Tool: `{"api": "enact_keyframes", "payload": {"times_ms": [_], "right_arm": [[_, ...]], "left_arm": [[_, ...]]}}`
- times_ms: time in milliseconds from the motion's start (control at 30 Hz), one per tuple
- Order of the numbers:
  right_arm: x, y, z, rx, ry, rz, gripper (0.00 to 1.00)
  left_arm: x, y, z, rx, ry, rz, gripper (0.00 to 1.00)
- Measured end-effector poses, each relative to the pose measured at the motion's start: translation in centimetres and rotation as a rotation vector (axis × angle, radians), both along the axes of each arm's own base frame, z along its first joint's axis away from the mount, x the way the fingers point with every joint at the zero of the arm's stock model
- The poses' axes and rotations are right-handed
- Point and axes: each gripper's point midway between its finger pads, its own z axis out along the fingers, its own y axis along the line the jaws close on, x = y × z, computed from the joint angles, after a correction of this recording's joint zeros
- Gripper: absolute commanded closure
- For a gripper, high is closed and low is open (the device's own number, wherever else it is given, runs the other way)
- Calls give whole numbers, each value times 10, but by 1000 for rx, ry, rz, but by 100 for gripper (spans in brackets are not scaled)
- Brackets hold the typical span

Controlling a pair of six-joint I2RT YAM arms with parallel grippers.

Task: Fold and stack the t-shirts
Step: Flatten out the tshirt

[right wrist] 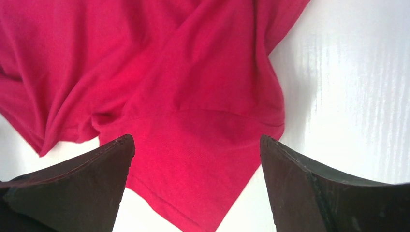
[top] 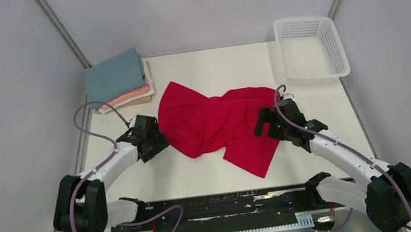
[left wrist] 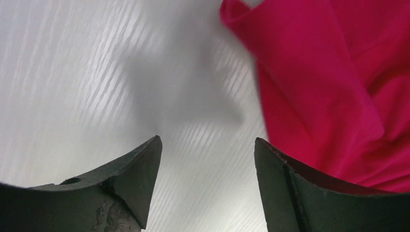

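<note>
Left gripper (top: 148,137) and right gripper (top: 271,121) gape empty at either end of the crumpled crimson-red cloth t-shirt (top: 210,121), frame centre. We judge the folded teal, pink and cream shirt stack (top: 116,80), upper left, done; red one unfolded.

Surface: pale white flat-topped desk (top: 214,66), with a faint streaked sheen.

Centre: bright crimson-red short-sleeved cloth t-shirt (top: 210,121), unfolded, crumpled and bunched. One corner trails toward the near edge.

Far left corner: stack of folded cloth t-shirts (top: 126,87). Teal-blue on top, salmon-pink beneath, cream lower down (the lower layers show only as thin edges). The stack sits just beside the red shirt's upper left end.

Far right corner: white plastic mesh rectangular basket (top: 337,52), upright, well apart from the stack and near the red shirt's right end.
</note>
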Motion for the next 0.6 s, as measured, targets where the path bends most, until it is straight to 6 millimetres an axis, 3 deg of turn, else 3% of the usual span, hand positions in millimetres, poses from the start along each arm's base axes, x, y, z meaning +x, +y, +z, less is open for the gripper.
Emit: {"api": "enact_keyframes", "payload": {"times_ms": [233,333,467,600], "right_arm": [[-9,3,4,25,-15,24,0],[-12,2,2,24,-10,25,0],[-15,2,-1,22,4,28,0],[-18,5,-2,26,12,43,2]], "left_arm": [[64,-19,-7,40,46,-25,27],[80,-21,-8,63,55,-32,27],[94,-22,-10,84,69,-43,44],[107,-25,-11,91,69,-64,69]]}}
